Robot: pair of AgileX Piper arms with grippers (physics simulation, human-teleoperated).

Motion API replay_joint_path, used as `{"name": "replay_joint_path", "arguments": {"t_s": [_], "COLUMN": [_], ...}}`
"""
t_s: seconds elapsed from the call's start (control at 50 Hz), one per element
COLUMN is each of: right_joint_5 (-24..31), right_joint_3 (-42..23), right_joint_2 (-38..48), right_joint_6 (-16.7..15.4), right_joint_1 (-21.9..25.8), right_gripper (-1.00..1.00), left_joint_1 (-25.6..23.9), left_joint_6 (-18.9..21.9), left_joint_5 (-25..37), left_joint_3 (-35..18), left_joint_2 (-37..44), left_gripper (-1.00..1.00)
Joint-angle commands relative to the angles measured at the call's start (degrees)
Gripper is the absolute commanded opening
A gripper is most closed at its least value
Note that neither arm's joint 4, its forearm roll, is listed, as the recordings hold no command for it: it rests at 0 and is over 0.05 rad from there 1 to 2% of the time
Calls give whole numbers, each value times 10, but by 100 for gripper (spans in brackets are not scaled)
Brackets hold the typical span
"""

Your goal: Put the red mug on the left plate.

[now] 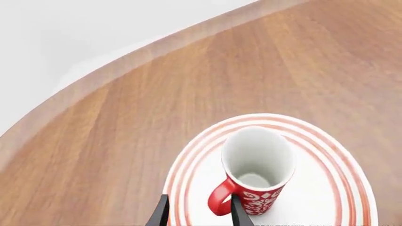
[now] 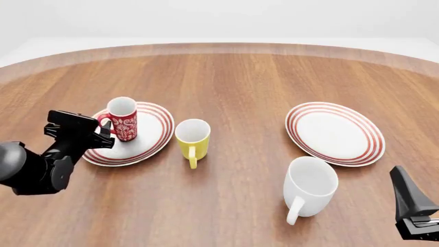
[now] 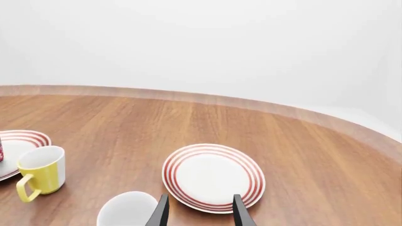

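Observation:
The red mug (image 2: 123, 120) with white scrollwork stands upright on the left plate (image 2: 155, 128), a white plate with red rings, toward its left side. Its handle (image 2: 104, 122) points at my left gripper (image 2: 104, 134), which is open. In the left wrist view the mug (image 1: 257, 165) shows its white inside, and its red handle (image 1: 220, 200) sits between the gripper's (image 1: 199, 214) spread fingers without being squeezed. The plate's rim (image 1: 326, 150) circles the mug. My right gripper (image 2: 404, 193) waits open at the front right, holding nothing.
A yellow mug (image 2: 192, 136) stands just right of the left plate. A larger white mug (image 2: 310, 185) sits front right, near the right gripper. The second ringed plate (image 2: 334, 133) lies at the right. The table's curved edge (image 1: 94, 77) runs beyond the left plate.

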Motion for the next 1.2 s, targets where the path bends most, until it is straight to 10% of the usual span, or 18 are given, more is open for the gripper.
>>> {"name": "replay_joint_path", "arguments": {"t_s": [0.02,1.2], "right_joint_5": [0,-1], "right_joint_3": [0,0], "right_joint_2": [0,0], "right_joint_6": [0,0], "right_joint_1": [-1,-1], "right_gripper": [100,100], "left_joint_1": [-8,-49], "left_joint_6": [-6,-19], "left_joint_5": [9,-30], "left_joint_3": [14,113], "left_joint_2": [-4,-64], "left_gripper": [100,100]}}
